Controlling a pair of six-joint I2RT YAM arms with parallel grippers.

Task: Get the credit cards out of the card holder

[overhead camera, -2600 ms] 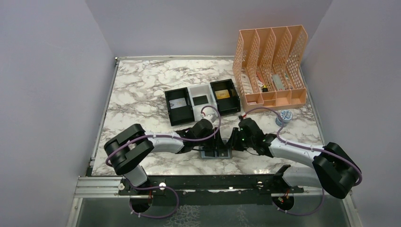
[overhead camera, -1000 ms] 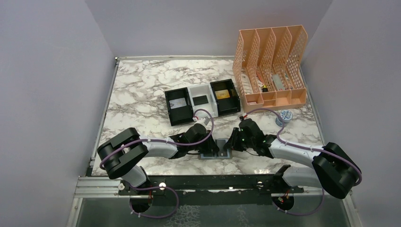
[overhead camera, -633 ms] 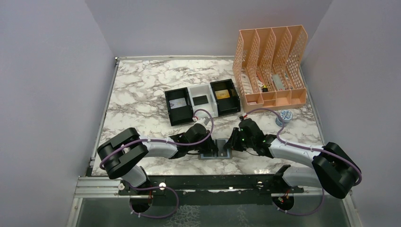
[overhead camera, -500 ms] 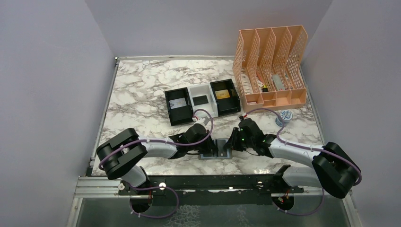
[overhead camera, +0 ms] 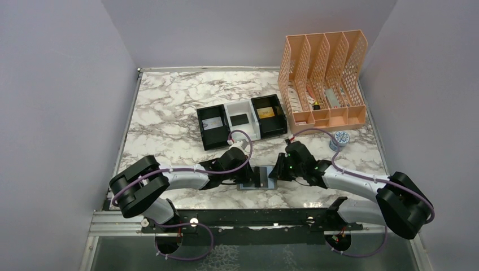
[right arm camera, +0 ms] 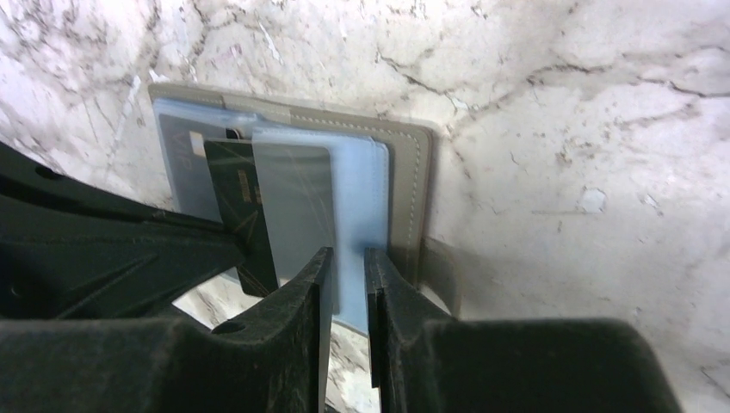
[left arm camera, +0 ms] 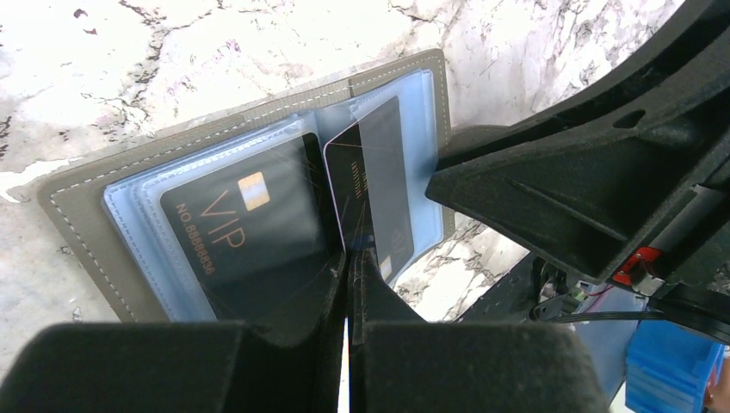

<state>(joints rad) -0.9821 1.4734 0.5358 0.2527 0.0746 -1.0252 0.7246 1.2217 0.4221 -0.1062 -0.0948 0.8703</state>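
Observation:
The card holder lies open near the table's front edge, between both grippers. In the left wrist view its grey-taupe cover frames blue-grey clear sleeves. A black VIP credit card sits in the left panel. A second black credit card sticks partway out of the right panel. My left gripper is shut on that card's edge. My right gripper is nearly closed on the blue sleeve at the holder's right end.
A black-and-white three-compartment tray stands behind the holder, with a gold card in its right compartment. A peach mesh file rack stands at the back right. A small round blue-white object lies in front of it.
My left arm has drawn back to the left, and the second black card has slid partway out of the right panel. The right gripper has stayed on the holder's right end.

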